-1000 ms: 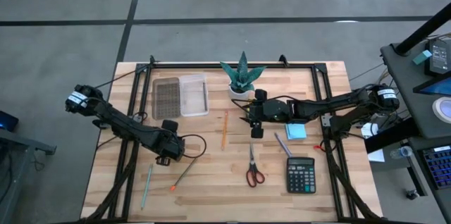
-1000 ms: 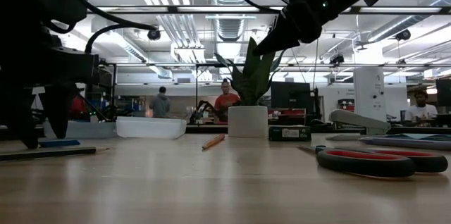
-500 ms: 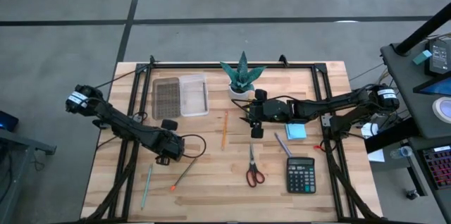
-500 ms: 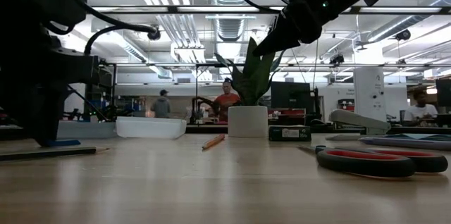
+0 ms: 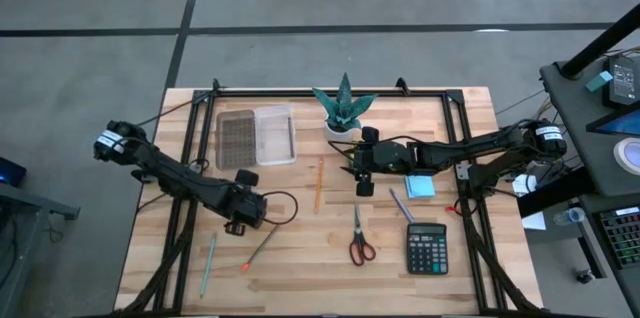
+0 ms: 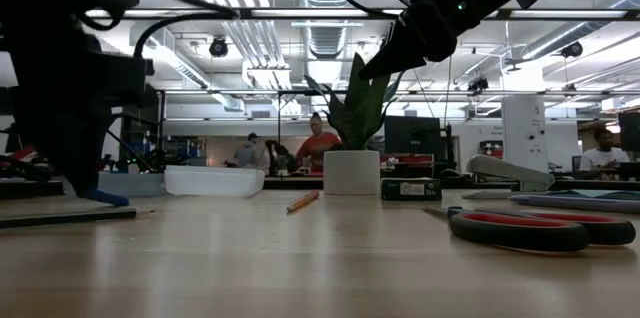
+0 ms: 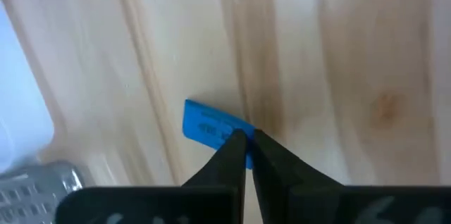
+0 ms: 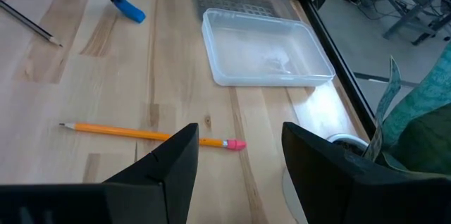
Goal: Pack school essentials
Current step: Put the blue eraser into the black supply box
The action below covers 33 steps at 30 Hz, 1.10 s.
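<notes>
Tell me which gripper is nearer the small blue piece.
Left. The left gripper is shut on the small blue piece at the table's left-centre; the right gripper hovers open beside the plant, well away.

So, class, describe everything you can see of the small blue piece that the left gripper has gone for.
The small blue piece is a flat, bright blue oblong, plastic or rubber by its look, with faint print on its face. One end is pinched in the shut left gripper. In the low view it hangs tilted, its lower end at the wooden table. The clear plastic case lies nearby.
</notes>
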Motion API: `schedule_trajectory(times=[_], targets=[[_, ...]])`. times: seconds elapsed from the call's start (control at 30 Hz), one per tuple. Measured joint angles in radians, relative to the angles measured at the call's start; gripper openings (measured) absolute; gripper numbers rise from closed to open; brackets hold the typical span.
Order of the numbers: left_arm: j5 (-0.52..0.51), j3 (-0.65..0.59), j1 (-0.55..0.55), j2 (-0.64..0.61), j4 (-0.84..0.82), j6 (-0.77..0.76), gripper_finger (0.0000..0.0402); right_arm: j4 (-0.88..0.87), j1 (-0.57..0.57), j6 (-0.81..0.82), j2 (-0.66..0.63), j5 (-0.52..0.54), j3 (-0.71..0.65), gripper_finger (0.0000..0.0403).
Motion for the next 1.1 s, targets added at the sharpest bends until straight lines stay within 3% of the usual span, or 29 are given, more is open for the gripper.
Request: schedule_trajectory(times=[0.2, 0.53, 0.77, 0.97, 1.1], targets=[[-0.024, 0.066, 0.0, 0.0, 0.004, 0.03, 0.0, 0.0, 0.0, 0.0, 0.0, 0.0, 0.0, 0.0194], [-0.303, 0.142, 0.054, -0.001, 0.003, 0.021, 0.0, -0.005, 0.0, -0.005, 0.0, 0.0, 0.0, 0.0194], [-0.305, 0.177, 0.27, -0.002, 0.013, 0.023, 0.0, -0.005, 0.0, -0.007, 0.0, 0.0, 0.0, 0.0194], [-0.145, 0.2, 0.532, -0.001, 0.022, 0.153, 0.0, -0.006, 0.0, -0.007, 0.0, 0.0, 0.0, 0.0194], [-0.123, 0.187, 0.685, 0.001, 0.092, 0.244, 0.0, -0.006, 0.0, -0.007, 0.0, 0.0, 0.0, 0.0194]])
